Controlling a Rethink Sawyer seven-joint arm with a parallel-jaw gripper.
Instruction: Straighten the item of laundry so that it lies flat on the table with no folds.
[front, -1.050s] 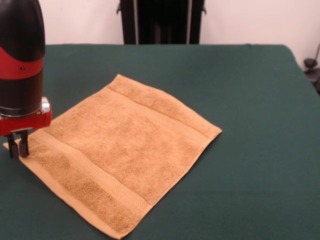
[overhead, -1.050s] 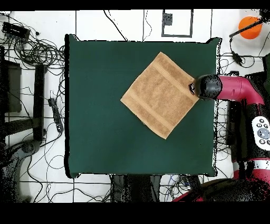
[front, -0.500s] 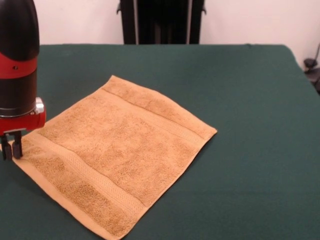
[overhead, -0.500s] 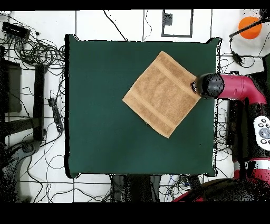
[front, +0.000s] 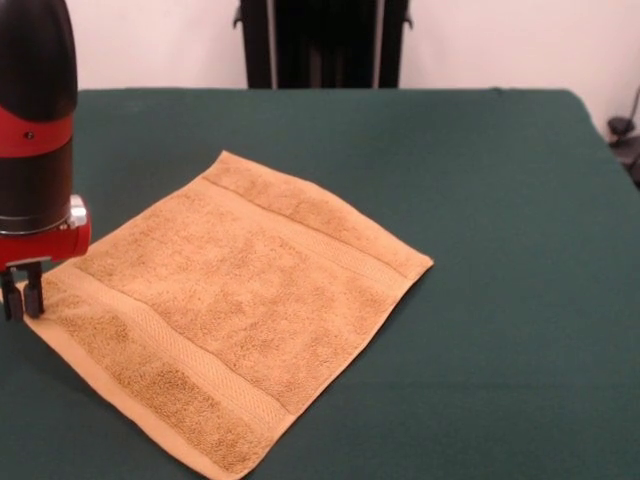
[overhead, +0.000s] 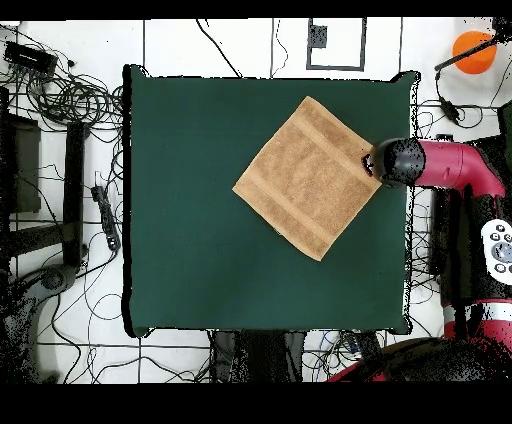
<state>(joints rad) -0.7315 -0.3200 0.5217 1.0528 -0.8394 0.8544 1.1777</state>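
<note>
A: Any containers about?
B: I see nothing that holds anything. The towel (front: 235, 310) lies spread on the green tabletop (front: 500, 250), turned cornerwise like a diamond, with a woven band near two opposite ends. It looks flat, with no fold showing.
A: And the hand?
B: The hand (front: 20, 298) is down at the towel's corner, at the left edge of the front view. Its two dark fingers (front: 33, 298) stand close together at the corner's tip, but whether they pinch the cloth I cannot tell.
A: What else is around?
B: From overhead, the towel (overhead: 308, 178) sits toward the tabletop's (overhead: 200, 250) right side, the red arm (overhead: 455, 168) reaching in from beyond that edge. Cables (overhead: 60, 95) litter the floor; an orange ball-like object (overhead: 472, 48) sits at the top right corner.
</note>
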